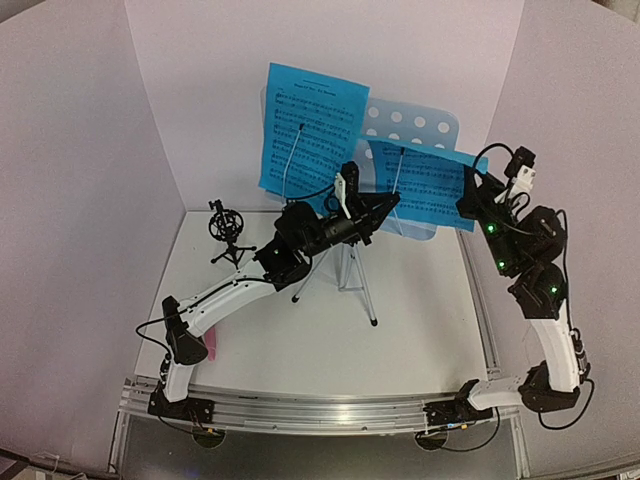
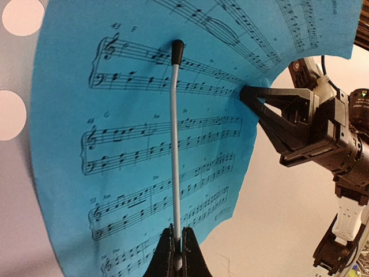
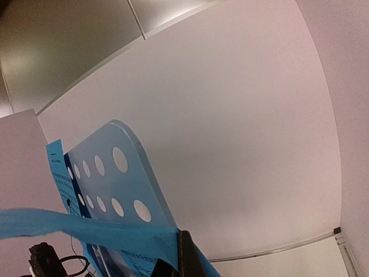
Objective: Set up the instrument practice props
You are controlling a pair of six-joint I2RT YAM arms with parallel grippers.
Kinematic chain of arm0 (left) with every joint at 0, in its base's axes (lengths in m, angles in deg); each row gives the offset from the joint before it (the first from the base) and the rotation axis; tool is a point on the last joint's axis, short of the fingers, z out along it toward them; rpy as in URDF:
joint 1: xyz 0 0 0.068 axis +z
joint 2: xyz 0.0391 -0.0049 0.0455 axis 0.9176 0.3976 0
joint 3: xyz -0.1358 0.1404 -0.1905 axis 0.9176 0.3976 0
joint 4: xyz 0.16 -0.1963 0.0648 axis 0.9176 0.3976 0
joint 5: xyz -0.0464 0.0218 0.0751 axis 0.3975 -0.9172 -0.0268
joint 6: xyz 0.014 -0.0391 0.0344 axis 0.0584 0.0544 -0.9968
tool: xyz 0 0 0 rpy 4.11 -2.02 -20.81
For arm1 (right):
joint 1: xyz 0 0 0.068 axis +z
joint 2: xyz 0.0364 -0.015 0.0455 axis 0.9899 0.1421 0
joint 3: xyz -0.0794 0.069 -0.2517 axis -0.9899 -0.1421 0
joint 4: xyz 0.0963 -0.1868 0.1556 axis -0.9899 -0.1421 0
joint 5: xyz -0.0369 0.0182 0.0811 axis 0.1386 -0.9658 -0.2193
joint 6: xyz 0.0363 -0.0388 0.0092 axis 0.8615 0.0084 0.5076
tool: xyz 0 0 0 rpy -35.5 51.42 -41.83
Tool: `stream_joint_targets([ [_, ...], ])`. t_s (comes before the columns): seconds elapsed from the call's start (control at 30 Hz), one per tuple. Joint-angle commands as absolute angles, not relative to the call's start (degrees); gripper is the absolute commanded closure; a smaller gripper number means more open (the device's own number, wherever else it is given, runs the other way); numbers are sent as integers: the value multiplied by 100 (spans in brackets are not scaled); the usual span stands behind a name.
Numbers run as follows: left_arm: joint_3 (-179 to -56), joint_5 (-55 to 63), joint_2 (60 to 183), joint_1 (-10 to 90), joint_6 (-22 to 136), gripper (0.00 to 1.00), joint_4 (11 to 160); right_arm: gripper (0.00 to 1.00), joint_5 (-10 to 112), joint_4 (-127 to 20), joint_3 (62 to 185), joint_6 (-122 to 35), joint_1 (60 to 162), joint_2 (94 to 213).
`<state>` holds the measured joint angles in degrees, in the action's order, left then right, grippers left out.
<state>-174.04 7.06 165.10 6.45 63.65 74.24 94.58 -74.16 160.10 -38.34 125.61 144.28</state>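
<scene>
The pale-blue perforated music-stand desk [image 1: 420, 122] [image 3: 115, 173] stands on silver tripod legs [image 1: 358, 285]. Two blue sheet-music pages rest on it, one at the left [image 1: 308, 130] and one at the right [image 1: 425, 185] [image 2: 132, 144]. My left gripper [image 1: 388, 204] [image 2: 177, 234] is shut on the desk's thin white page-holder wire [image 2: 175, 144], which lies across the right page. My right gripper [image 1: 468, 205] [image 3: 183, 245] is shut on that page's right edge [image 3: 92, 231]. The black tripod mic mount [image 1: 226, 228] stands at the left. The pink microphone [image 1: 213, 346] lies half hidden behind my left arm.
White walls enclose the table on three sides, close behind the stand. The left arm stretches across in front of the tripod legs. A metal rail [image 1: 320, 410] runs along the near edge.
</scene>
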Motion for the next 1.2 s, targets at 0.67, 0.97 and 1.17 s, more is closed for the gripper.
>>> stream_joint_targets([
  [0.67, -17548, 771, 16529, 611, 6185, 100, 7195, 100, 9586, -8117, 16547, -3712, 12560, 14971],
  [0.97, -17594, 747, 16571, 585, 6174, 100, 7185, 100, 9729, -7733, 16459, -3506, 12562, 15051],
  [1.17, -17601, 747, 16574, 587, 6145, 100, 7170, 100, 9520, -7614, 16460, -3639, 12560, 15103],
])
